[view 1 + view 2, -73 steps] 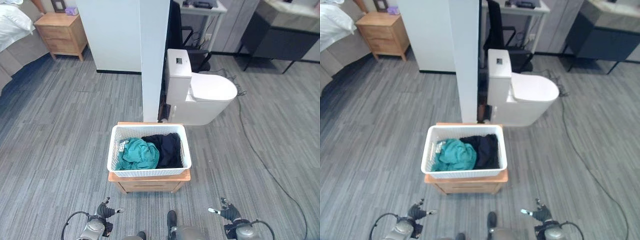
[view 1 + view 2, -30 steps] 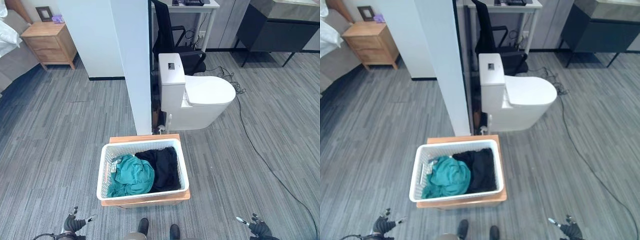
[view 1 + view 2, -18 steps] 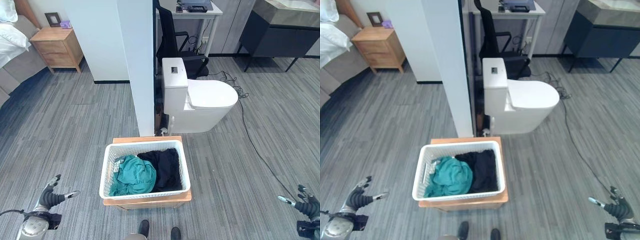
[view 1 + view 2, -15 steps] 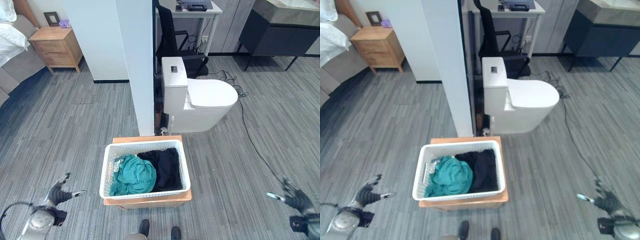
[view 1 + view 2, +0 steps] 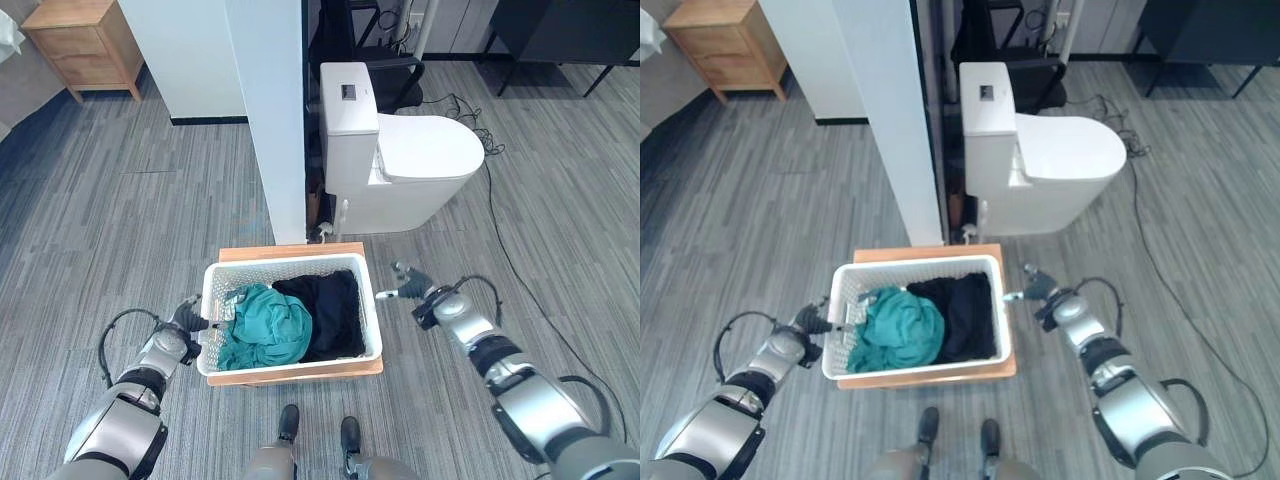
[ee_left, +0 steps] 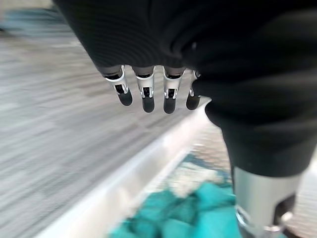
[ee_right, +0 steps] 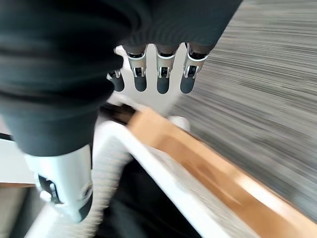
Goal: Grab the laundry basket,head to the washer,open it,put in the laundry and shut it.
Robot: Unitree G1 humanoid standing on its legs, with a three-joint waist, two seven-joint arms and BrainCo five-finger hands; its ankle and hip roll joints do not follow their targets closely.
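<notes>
A white perforated laundry basket (image 5: 286, 264) stands on a low wooden table (image 5: 300, 369). In it lie a teal garment (image 5: 268, 334) on the left and dark clothes (image 5: 330, 308) on the right. My left hand (image 5: 186, 318) is at the basket's left rim, fingers (image 6: 143, 96) straight outside the rim (image 6: 143, 163) and thumb (image 6: 262, 198) over the teal garment (image 6: 188, 213). My right hand (image 5: 409, 283) is by the right rim, fingers (image 7: 158, 79) straight out over the floor beside the table and thumb (image 7: 64, 183) on the basket's side. Both hands are open and hold nothing.
A white toilet (image 5: 415, 165) stands just behind the basket, next to a white partition wall (image 5: 270, 100). A wooden nightstand (image 5: 85, 35) is at the far left, a black chair (image 5: 372, 62) behind the toilet. A cord (image 5: 520, 275) runs over the grey floor on the right.
The camera has tilted down. Both hands have swung inward from wide apart near the lower corners to the basket's left and right sides.
</notes>
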